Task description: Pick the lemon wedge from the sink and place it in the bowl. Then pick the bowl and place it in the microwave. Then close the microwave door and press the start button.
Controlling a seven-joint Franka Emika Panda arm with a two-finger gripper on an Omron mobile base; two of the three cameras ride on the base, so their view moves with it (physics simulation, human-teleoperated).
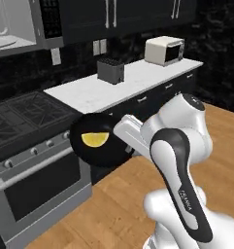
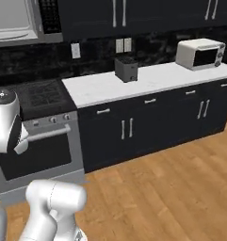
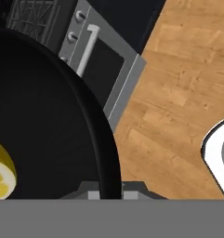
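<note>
Above wooden floor (image 1: 113, 194) beside the stove (image 1: 31, 160), the gripper (image 3: 109, 191) pinches the bowl (image 1: 96, 141).

Dark toaster (image 1: 110, 71) on white counter (image 1: 89, 92), countertop oven (image 1: 164, 50), stove (image 1: 21, 116), perhaps gas

Glossy white rounded arm (image 1: 179, 160) with dark joint bands and small lettering.
</note>
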